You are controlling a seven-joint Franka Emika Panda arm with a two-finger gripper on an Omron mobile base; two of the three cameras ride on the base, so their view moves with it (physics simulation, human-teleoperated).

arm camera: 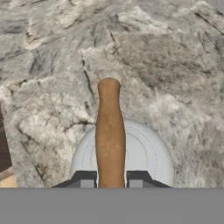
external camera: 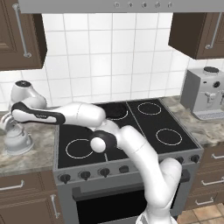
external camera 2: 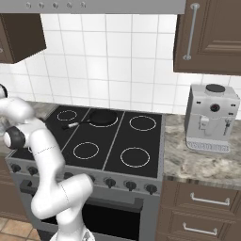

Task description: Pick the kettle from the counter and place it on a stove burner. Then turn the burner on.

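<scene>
The kettle (external camera: 17,141) stands on the stone surface (external camera: 37,151) just left of the cooktop (external camera: 127,131), well apart from the large front burner ring (external camera: 79,148) that looks the likely target. In the hand view it (arm camera: 144,153) appears as a squat silver-grey body with a smooth domed lid, crossed by an arched brown wooden handle (arm camera: 109,131) running straight up the middle. The pincer (arm camera: 110,179) sits over that handle with one dark fingertip (arm camera: 85,178) on each side, close against the wood; whether they are clamped tight or merely flanking it cannot be told. Judgement: the body is rigid metal and would be slick, so the wooden arch is the proper hold, taken near its crown so the kettle hangs level. It looks small and probably light, but it may swing or tip toward the spout if gripped off centre. A black frying pan (external camera 2: 101,117) occupies a rear burner and should be avoided.
</scene>
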